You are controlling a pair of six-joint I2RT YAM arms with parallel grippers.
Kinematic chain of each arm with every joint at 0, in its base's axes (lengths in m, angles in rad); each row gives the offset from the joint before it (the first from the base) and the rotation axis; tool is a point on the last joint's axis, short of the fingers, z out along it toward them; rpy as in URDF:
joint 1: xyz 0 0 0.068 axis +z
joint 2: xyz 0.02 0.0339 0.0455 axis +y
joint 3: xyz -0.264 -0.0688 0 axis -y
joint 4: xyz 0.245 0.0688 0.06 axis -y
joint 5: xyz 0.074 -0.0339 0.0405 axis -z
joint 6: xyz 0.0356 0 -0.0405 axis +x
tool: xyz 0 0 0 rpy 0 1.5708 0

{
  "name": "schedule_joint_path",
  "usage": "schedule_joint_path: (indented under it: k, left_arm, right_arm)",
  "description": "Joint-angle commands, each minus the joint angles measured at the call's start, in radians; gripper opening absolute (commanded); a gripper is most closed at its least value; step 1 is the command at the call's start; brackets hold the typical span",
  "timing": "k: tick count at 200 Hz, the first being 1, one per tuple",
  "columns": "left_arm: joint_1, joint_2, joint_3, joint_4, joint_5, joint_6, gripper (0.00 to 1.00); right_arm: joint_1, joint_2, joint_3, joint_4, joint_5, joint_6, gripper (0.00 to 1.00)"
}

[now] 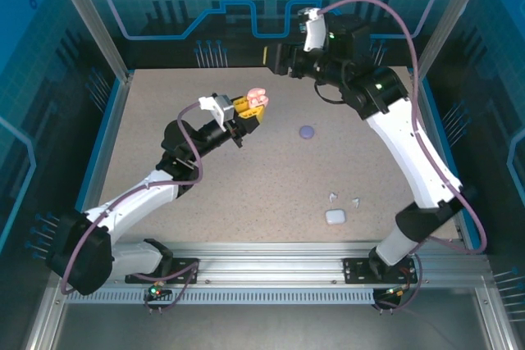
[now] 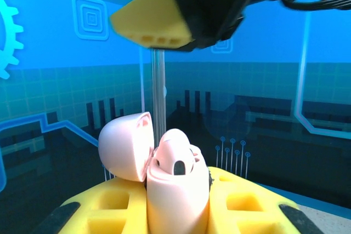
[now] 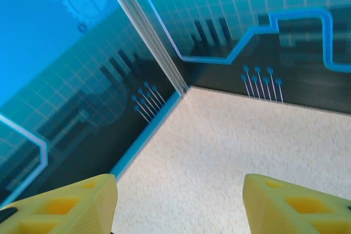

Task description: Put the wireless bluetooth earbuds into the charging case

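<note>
My left gripper is shut on an open pale pink charging case, held up above the table. In the left wrist view the case body stands upright between the yellow fingers, its lid hinged back to the left. A pink earbud sits in the top of the case. A yellow finger of my right gripper hangs just above. My right gripper is open with nothing between its fingers, up and to the right of the case. Two white earbuds lie loose on the table.
A closed purple case lies mid-table, right of the left gripper. A closed white case lies near the front right, just below the white earbuds. Blue walls and metal posts ring the speckled table.
</note>
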Motion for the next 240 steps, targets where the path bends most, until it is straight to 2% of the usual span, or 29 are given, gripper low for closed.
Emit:
schedule_joint_path:
  k: [1, 25, 50, 123, 142, 179, 207, 240]
  left_arm:
    - [-0.008, 0.015, 0.040, 0.005, 0.052, -0.048, 0.00]
    - [-0.012, 0.016, 0.051, -0.018, 0.064, -0.065, 0.00]
    - [-0.014, 0.014, 0.058, -0.045, 0.061, -0.063, 0.00]
    - [-0.015, 0.051, 0.081, -0.063, 0.013, -0.081, 0.00]
    - [-0.015, 0.067, 0.090, -0.064, 0.011, -0.091, 0.00]
    - [-0.016, 0.118, 0.117, -0.156, -0.046, -0.169, 0.00]
    - [-0.015, 0.187, 0.120, -0.223, -0.107, -0.264, 0.00]
    - [-0.011, 0.311, 0.164, -0.316, -0.151, -0.369, 0.00]
  right_arm:
    - [-0.008, 0.116, 0.106, -0.207, -0.023, -0.026, 0.62]
    - [-0.006, 0.200, 0.169, -0.263, -0.031, -0.038, 0.58]
    - [0.004, 0.215, 0.164, -0.277, -0.042, -0.043, 0.53]
    - [0.032, 0.024, -0.066, -0.233, -0.018, -0.063, 0.49]
    - [0.026, -0.024, -0.128, -0.201, 0.037, -0.040, 0.50]
    - [-0.083, -0.061, -0.193, -0.196, 0.267, 0.133, 0.61]
    - [-0.182, -0.118, -0.345, -0.171, 0.302, 0.219, 0.63]
    - [-0.212, -0.198, -0.555, -0.156, 0.324, 0.235, 0.63]
